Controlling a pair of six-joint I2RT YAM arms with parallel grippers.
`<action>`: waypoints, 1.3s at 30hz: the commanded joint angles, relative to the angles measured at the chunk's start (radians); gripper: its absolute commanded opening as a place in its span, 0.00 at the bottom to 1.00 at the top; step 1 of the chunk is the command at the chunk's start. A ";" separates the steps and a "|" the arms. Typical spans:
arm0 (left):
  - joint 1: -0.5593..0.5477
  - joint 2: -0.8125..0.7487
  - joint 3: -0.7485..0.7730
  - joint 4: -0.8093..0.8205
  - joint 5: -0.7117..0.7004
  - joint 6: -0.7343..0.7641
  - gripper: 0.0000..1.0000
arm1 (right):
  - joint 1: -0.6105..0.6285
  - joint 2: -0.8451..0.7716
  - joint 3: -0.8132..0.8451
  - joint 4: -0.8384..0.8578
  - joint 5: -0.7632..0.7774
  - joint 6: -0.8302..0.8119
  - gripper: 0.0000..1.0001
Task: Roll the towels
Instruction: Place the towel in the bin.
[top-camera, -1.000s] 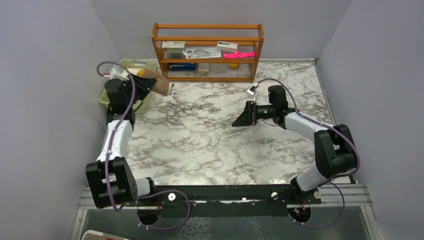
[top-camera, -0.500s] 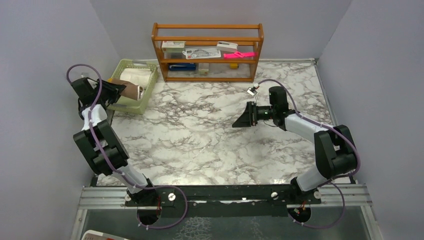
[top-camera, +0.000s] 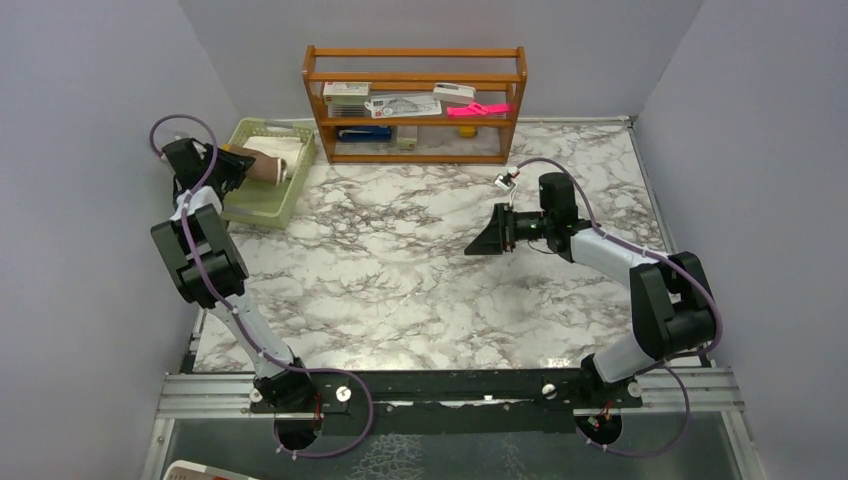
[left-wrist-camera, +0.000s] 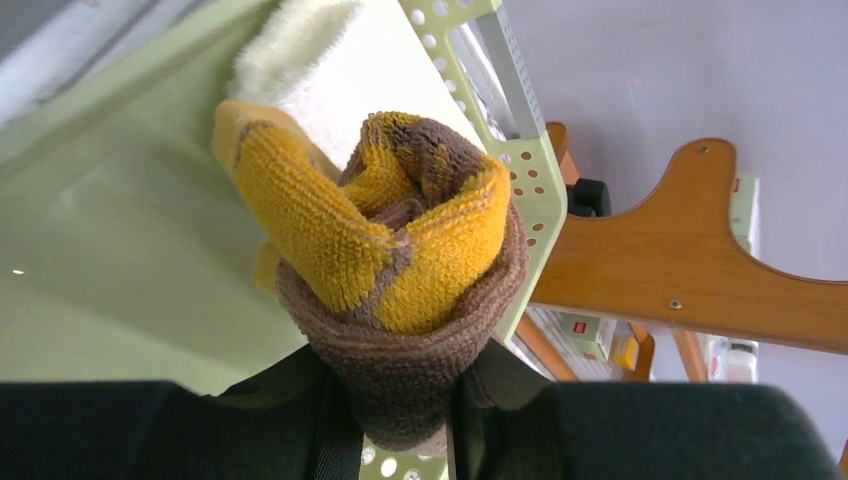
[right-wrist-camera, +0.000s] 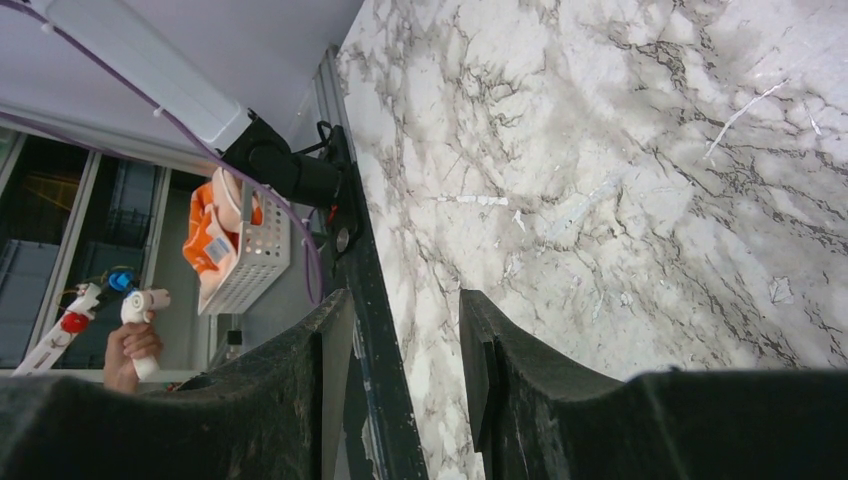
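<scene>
My left gripper (top-camera: 232, 168) is shut on the rolled brown towel with mustard-yellow trim (top-camera: 262, 170) and holds it over the green basket (top-camera: 252, 208) at the back left. In the left wrist view the roll (left-wrist-camera: 395, 270) sticks out end-on between my jaws (left-wrist-camera: 400, 400). The rolled cream-white towel (top-camera: 275, 149) lies in the basket behind it and also shows in the left wrist view (left-wrist-camera: 330, 70). My right gripper (top-camera: 482, 243) is open and empty above the marble table, right of centre; it also shows in the right wrist view (right-wrist-camera: 405, 345).
A wooden shelf (top-camera: 415, 100) with boxes and a pink item stands at the back, just right of the basket. Grey walls close in the left, right and back sides. The table's near edge has a black rail (top-camera: 450, 390).
My left arm has swung left and back with the brown roll, bringing it from beyond the basket's right side to over the basket. My right arm has not moved.
</scene>
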 joint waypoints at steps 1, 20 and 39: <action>-0.050 0.136 0.101 -0.038 -0.012 -0.003 0.10 | 0.004 0.010 0.002 0.030 -0.020 -0.006 0.44; -0.140 0.124 0.021 -0.171 -0.406 -0.072 0.11 | 0.003 0.057 0.007 0.025 -0.015 -0.023 0.44; -0.239 0.329 0.280 -0.212 -0.411 -0.144 0.37 | 0.004 0.056 0.001 -0.031 0.005 -0.078 0.44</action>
